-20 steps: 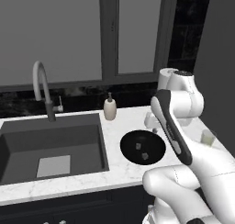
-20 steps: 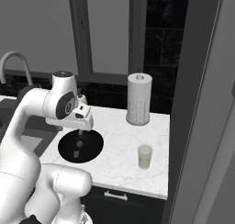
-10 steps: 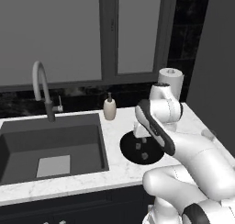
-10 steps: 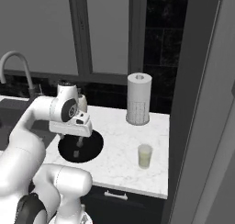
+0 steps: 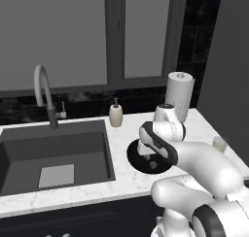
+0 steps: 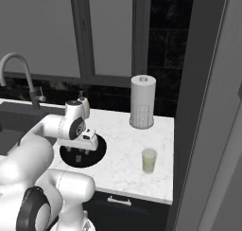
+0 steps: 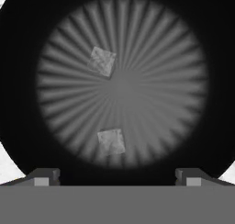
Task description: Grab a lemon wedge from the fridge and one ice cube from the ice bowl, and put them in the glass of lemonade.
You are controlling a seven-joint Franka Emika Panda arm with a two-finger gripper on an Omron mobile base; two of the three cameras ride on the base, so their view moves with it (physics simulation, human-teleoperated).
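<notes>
The gripper point(image 7: 117, 175) hung wide open right above the ice bowl point(image 6: 97, 155), holding nothing. Looked like the ice-grabbing step: the nearer ice cube point(image 7: 111, 141) lay inside that bowl, so next it probably needed to drop down, straddle it, then pinch.

i see white marble counter point(image 6: 124, 155) | on it: ice bowl point(image 6: 97, 155), glass of lemonade point(image 6: 149, 160), paper-towel roll point(image 6: 142, 102), soap dispenser point(image 5: 115, 114) | sink point(image 5: 53, 151) set in counter

two ice cubes point(image 7: 102, 61) point(image 7: 111, 141), one ice bowl point(image 7: 215, 81), one glass of lemonade point(image 6: 149, 160), one paper-towel roll point(image 6: 142, 102)
</notes>
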